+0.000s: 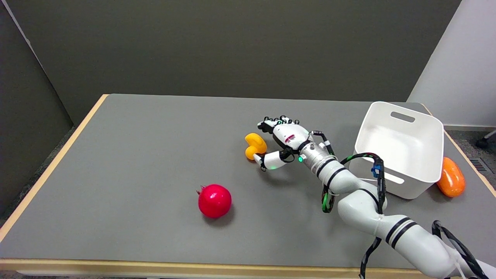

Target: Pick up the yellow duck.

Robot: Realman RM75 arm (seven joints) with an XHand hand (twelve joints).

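The duck point(255, 145) is lying on the grey counter point(135, 162), a little right of the middle and toward the far side, its yellow-orange body fully showing. The right hand point(282, 141) is sitting just to the duck's right, low over the counter, with the white arm point(364, 201) reaching in from the lower right corner. The thumb is stretching out toward the duck's near side, its tip right at the lower edge of the body — touching or just short of it, I cannot tell which. The other fingers point(271, 123) are curling at the far side of the hand, their dark tips bunching just right of the duck's upper part and a narrow strip of counter showing between them and it. So the fingers are spreading wide around the duck's right side and holding nothing; the duck is resting on the counter, not lifted.

A red pomegranate point(214, 200) is sitting nearer the front edge, well apart from the duck and to its left. A white bin point(399, 151) is standing at the right side of the counter, tilted toward the camera — the arm's cables are crossing in front of its near corner. An orange fruit point(451, 176) is lying just beyond the bin's right wall, near the counter's edge
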